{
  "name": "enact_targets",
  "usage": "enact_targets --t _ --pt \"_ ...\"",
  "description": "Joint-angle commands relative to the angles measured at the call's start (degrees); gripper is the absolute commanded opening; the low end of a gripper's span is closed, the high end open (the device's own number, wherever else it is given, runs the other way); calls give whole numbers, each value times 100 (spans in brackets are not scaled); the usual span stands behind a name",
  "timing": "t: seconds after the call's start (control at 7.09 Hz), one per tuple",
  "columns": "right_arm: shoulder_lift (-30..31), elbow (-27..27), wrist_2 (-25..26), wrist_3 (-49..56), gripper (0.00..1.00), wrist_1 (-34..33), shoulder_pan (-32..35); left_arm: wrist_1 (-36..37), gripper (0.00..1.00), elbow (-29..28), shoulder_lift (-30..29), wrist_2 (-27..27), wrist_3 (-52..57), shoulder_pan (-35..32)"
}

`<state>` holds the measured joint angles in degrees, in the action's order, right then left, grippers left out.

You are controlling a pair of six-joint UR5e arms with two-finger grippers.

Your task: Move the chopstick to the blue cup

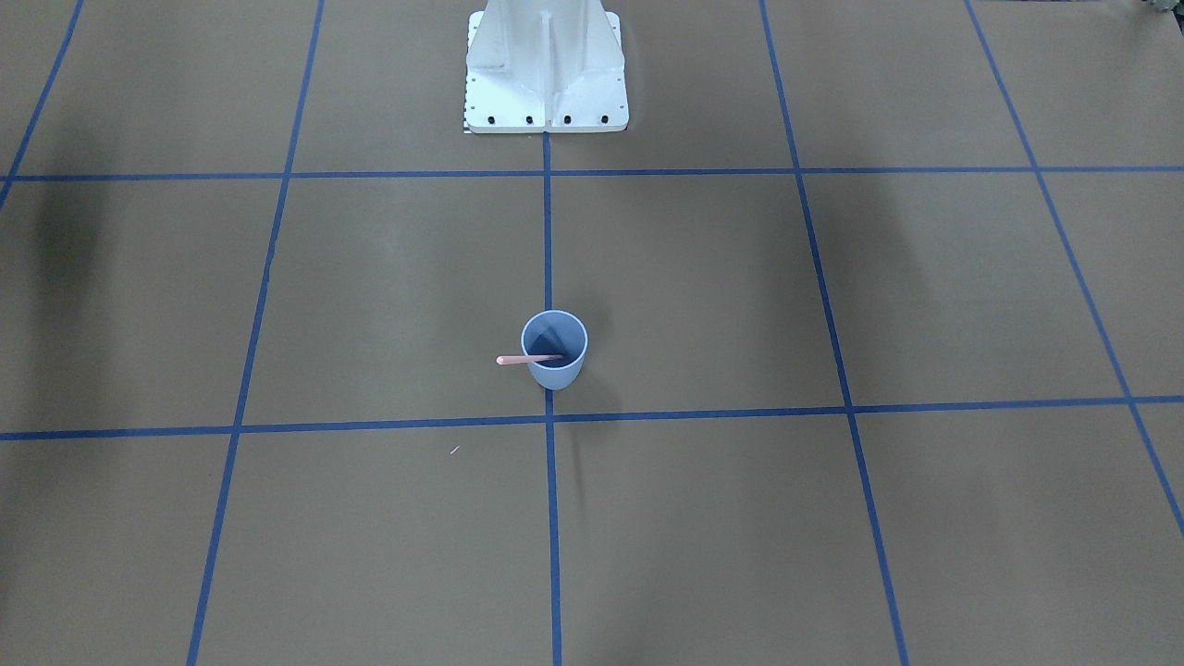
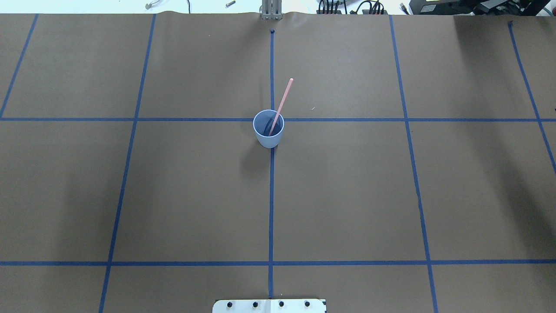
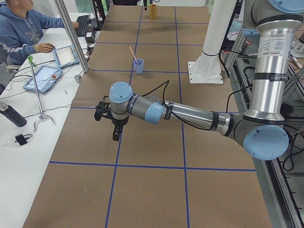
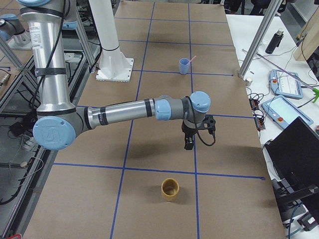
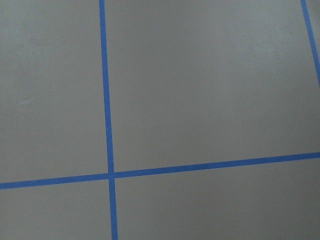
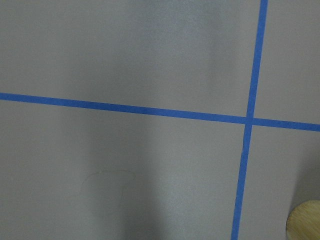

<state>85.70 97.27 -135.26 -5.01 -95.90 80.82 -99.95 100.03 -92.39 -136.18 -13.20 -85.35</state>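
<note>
- Pink chopstick (image 2: 281,102) is seen standing tilted in the blue cup (image 2: 268,130), with its lower end inside and its upper end leaning out over the rim. The transfer is judged done.
- Nothing of the task is seen left undone, except perhaps that the arms be brought to rest.
- Left gripper (image 3: 115,134) is held over the table, well apart from the blue cup. Nothing is seen in it, but it is shown only in a side view, so how far its jaws are parted cannot be told.
- Right gripper (image 4: 188,143) is likewise held above the table, near a tan cup (image 4: 169,189) and well apart from the blue cup. Its opening cannot be told either, though it seems empty.
- Brown paper (image 2: 173,195) is laid over the table and marked into squares by tape (image 2: 271,208). The blue cup is set on a tape line near a crossing.
- White base (image 1: 546,83) is bolted down at the robot's edge.
- At a white side desk an operator (image 3: 23,28) is seated, with tablets (image 3: 42,78) and a bottle (image 3: 12,114) nearby.
</note>
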Motion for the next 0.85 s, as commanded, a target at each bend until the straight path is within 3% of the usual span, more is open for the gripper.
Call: enact_targets --t 0.0,0.71 --pt "0 -6 0 9 100 1 -31 -7 99 34 37 -23 -7 35" --pt "43 -50 0 -8 100 502 -128 -16 99 43 37 -49 -7 35"
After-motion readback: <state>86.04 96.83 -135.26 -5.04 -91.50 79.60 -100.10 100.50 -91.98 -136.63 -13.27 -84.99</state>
